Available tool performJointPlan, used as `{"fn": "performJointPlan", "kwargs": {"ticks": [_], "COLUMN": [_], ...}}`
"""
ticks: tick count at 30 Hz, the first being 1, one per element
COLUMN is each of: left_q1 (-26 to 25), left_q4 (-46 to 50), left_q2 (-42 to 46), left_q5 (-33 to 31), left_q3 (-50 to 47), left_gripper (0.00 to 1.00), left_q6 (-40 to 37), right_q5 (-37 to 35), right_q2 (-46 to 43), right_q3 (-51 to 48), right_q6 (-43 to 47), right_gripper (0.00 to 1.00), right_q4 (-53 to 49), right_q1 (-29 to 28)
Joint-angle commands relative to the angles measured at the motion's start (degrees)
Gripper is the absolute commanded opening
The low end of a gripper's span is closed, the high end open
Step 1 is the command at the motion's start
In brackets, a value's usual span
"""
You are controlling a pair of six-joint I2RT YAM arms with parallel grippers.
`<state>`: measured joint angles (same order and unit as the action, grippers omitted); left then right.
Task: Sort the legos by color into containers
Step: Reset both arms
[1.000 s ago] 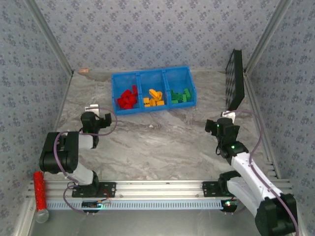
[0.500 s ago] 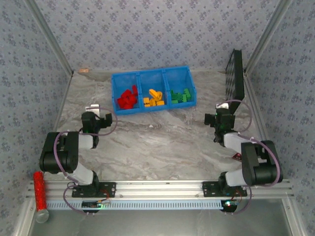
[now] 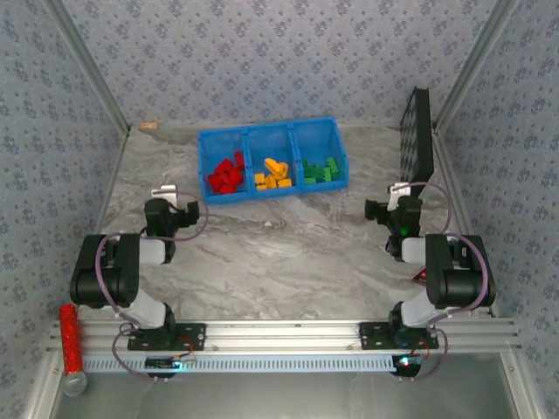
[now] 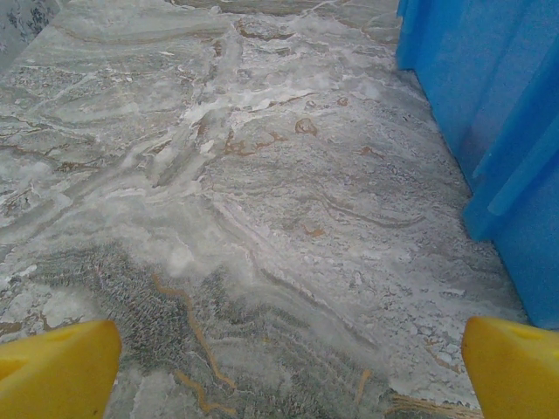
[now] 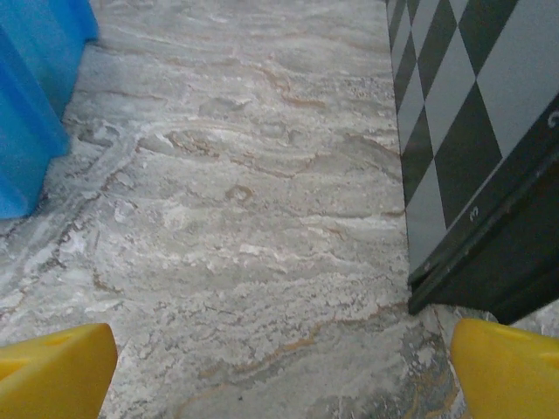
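Observation:
The blue containers (image 3: 247, 131) stand at the back middle of the table. Red legos (image 3: 227, 175) lie in the left bin, yellow-orange legos (image 3: 273, 175) in the middle bin and green legos (image 3: 321, 170) in the right bin. My left gripper (image 3: 168, 197) rests low in front of the tray's left end, open and empty. In the left wrist view its yellow fingers (image 4: 57, 367) stand wide apart over bare table, with the containers' wall (image 4: 489, 113) to the right. My right gripper (image 3: 397, 197) is open and empty, with its fingers (image 5: 511, 367) spread and the containers' corner (image 5: 31, 105) at left.
A black checkered panel (image 3: 417, 140) leans against the right wall, close beside the right gripper, and its foot (image 5: 472, 262) shows in the right wrist view. A red cylinder (image 3: 68, 336) lies by the rail at the near left. A small tan block (image 3: 150, 127) sits at the back left.
The right arm has folded back over its base, and its gripper has come down lower over the table. The left arm and the legos have not moved.

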<state>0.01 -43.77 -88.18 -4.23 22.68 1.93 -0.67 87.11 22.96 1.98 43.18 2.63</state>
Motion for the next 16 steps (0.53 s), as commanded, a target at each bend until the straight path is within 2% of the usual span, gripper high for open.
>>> {"fn": "performJointPlan", "kwargs": {"ticks": [1,16], "left_q1": [0.52,0.56], "left_q4": [-2.55,-2.46], "left_q2": [0.20,0.17], "left_q5": [1.15,1.15], "left_q3": [1.15,1.23], "left_gripper": [1.00,1.00], "left_q6": [-0.53,-0.53], "right_q5": [-0.10,-0.52], "right_q2": [0.07,0.04], "right_q3": [-0.39,-0.21], "right_q6": [-0.10,0.11], "right_gripper": [1.00,1.00], "right_q4": [2.86,2.43], "right_q1": [-0.71,-0.97]}}
